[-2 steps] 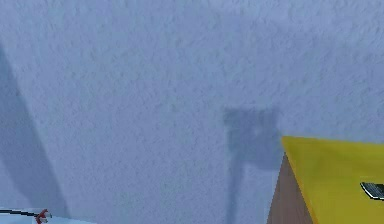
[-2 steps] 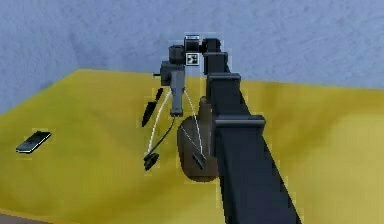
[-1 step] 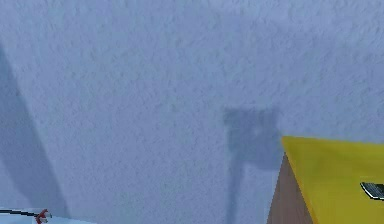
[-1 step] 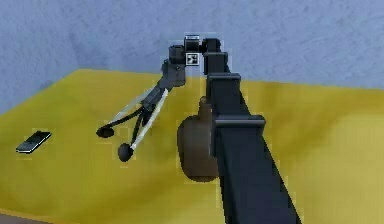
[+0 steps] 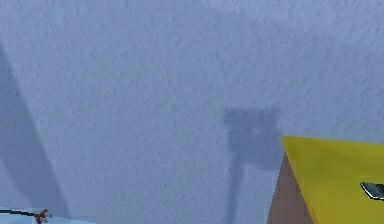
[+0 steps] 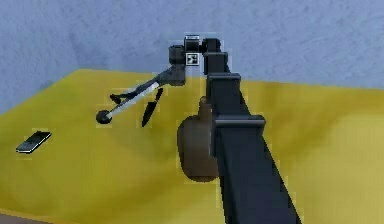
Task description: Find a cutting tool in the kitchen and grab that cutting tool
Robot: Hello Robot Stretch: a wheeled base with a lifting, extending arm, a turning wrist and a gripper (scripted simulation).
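Note:
In the arm side view the dark arm [image 6: 240,140] reaches out over a yellow tabletop [image 6: 320,130]. My gripper [image 6: 110,107] sits at its far end, thin fingers pointing toward the view's left. A small dark, slim, blade-like thing [image 6: 150,107], possibly the knife, lies just beside the fingers against the tabletop. I cannot tell whether the gripper touches it or holds anything.
A dark phone [image 6: 33,141] lies on the table at the arm side view's left and shows again as the phone [image 5: 373,189] in the forward view's bottom right. A brown rounded object [image 6: 196,148] stands beside the arm. A pale wall [image 5: 150,90] rises ahead.

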